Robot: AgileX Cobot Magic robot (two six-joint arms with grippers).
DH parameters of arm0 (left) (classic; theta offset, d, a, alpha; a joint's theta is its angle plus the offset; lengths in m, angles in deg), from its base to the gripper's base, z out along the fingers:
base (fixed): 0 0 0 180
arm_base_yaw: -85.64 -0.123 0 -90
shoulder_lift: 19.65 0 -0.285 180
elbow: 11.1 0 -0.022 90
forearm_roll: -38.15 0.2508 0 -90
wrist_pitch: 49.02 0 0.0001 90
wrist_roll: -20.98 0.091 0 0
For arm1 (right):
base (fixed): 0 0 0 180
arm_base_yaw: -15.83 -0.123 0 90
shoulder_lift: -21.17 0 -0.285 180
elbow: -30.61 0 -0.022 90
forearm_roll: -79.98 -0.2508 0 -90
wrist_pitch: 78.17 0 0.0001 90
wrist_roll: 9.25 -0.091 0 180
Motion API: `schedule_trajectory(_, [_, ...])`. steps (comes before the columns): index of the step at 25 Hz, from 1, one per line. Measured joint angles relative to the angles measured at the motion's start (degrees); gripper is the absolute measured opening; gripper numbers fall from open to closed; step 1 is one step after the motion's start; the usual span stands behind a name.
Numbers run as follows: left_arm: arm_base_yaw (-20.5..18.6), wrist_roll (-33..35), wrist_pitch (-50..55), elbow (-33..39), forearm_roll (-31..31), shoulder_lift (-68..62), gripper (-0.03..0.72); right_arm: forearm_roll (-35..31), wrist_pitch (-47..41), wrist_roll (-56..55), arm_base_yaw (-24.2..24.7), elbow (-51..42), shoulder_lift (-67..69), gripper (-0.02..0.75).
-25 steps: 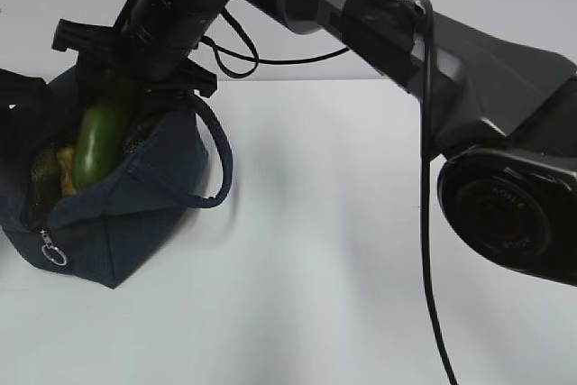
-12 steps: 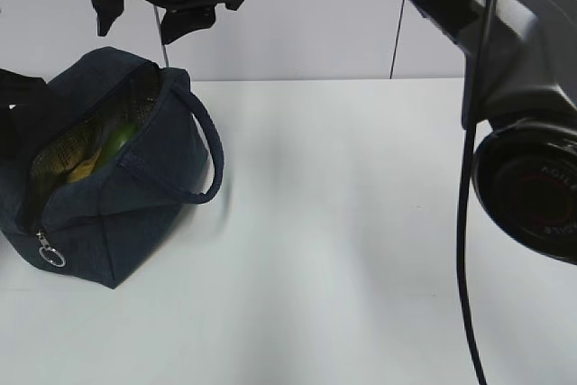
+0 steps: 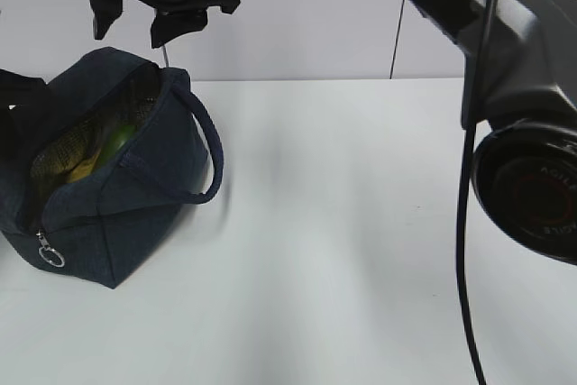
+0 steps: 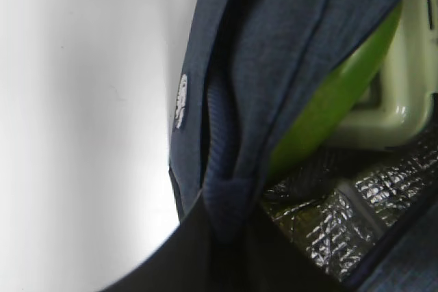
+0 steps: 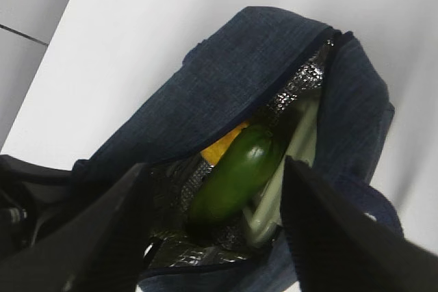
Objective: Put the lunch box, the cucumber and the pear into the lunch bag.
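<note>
Right tool (image 3: 135, 20): jaws spread, nothing between them, poised directly above the open mouth of the lunch bag (image 3: 144, 196); in the right wrist view its two dark fingers (image 5: 89, 237) frame the opening from overhead. Left tool: only partly visible, at the left edge of the exterior high view; by every sign pressed together, and from the fabric filling the left wrist view it probably pinches the bag's rim, though the grip itself cannot be seen. Inside the lunch bag, against the silvery lining (image 4: 342, 217), the cucumber (image 5: 236, 169) lies with its long axis along the length of the mouth, slanting from the deep end up toward the zipper end. The pear (image 5: 220, 145) shows as a yellow patch just beside the cucumber, and the pale green lid of the lunch box (image 4: 404, 80) lies on the cucumber's other side. Judgement: all three items sit in the bag below the right tool, which is the nearer arm; loading appears complete. The lunch bag rests on the white table (image 3: 361, 223).
</note>
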Motion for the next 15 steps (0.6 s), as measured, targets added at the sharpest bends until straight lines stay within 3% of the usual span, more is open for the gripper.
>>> schedule_trajectory(7, [0.0,0.0,0.2,0.0,0.0,0.0,0.001,-3.7,0.0,0.6,0.0,0.0,0.0,0.464])
schedule_trajectory(15, [0.0,0.0,0.4,0.0,-0.1,0.0,0.001,-0.9,0.0,9.9,0.0,0.0,-0.3,0.463])
